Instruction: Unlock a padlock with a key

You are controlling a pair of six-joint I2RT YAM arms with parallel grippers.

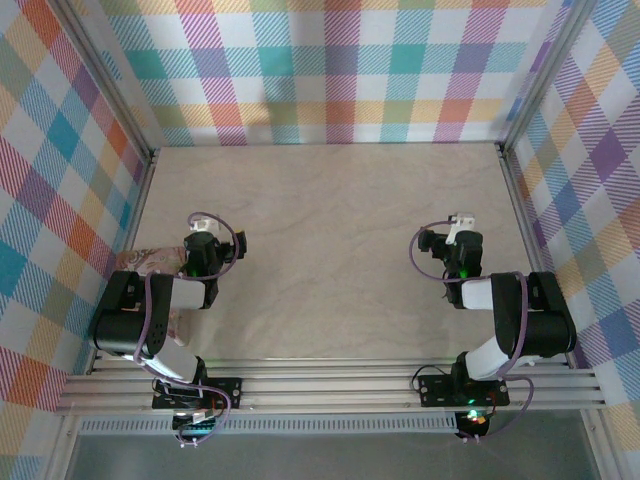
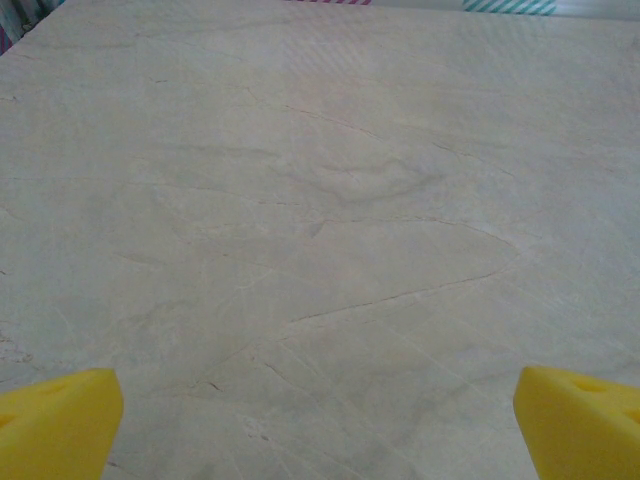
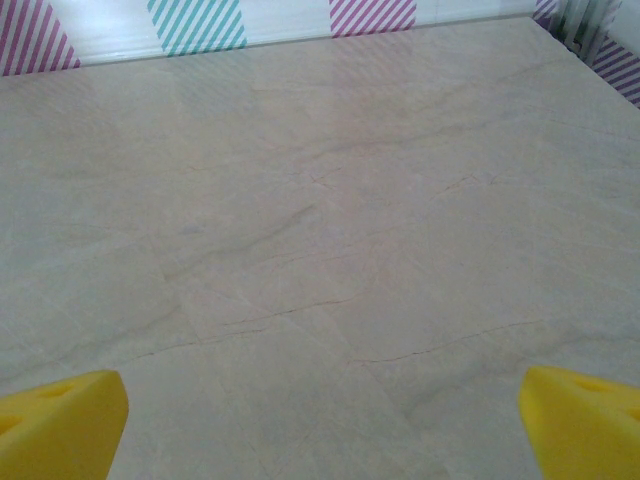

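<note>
Both arms sit folded near the front edge of the pale marbled surface (image 1: 330,230), the left one on the left side and the right one well apart on the right. The left end effector (image 1: 203,228) points toward the far wall and stands wide: in its wrist view the two yellow fingertips (image 2: 55,425) sit at opposite lower corners with bare surface between them. The right end effector (image 1: 457,232) is likewise spread wide and holds nothing, its yellow fingertips (image 3: 60,425) framing bare surface that runs up to the striped far wall (image 3: 200,25). A pink box (image 1: 148,258) lies at the left edge of the surface, just beside the left arm and partly hidden under it. Where the padlock lies I cannot tell. Plaid walls (image 1: 330,70) close in the surface on three sides.
</note>
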